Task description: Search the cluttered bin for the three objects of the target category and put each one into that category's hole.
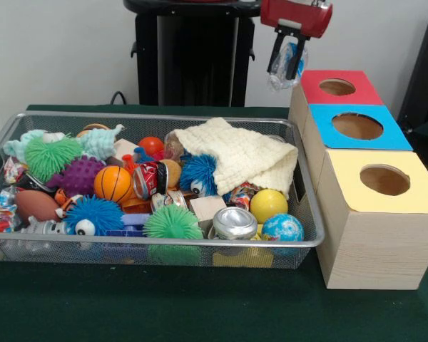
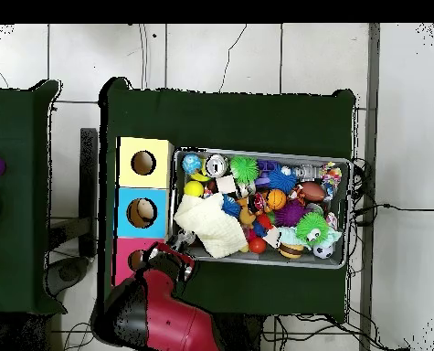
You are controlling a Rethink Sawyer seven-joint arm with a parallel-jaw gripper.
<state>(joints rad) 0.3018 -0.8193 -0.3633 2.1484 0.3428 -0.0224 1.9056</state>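
My gripper (image 1: pixel 285 70) hangs in the air at the far right, shut on a wrinkly clear plastic bottle with a blue label. It is just left of and above the red-topped box's hole (image 1: pixel 337 87). In the overhead view the gripper (image 2: pixel 158 260) sits over the edge of the red box (image 2: pixel 129 265), and the bottle cannot be made out. The wire mesh bin (image 1: pixel 164 243) is full of toys; it also shows in the overhead view (image 2: pixel 350 210). I cannot pick out any other such bottle for certain in the clutter.
Three wooden boxes stand in a row right of the bin, with red, blue (image 1: pixel 357 126) and yellow (image 1: pixel 384 179) tops, each with a round hole. The bin holds a cream knitted cloth (image 1: pixel 239 155), spiky balls, an orange ball (image 1: pixel 113 183) and a can (image 1: pixel 235 222).
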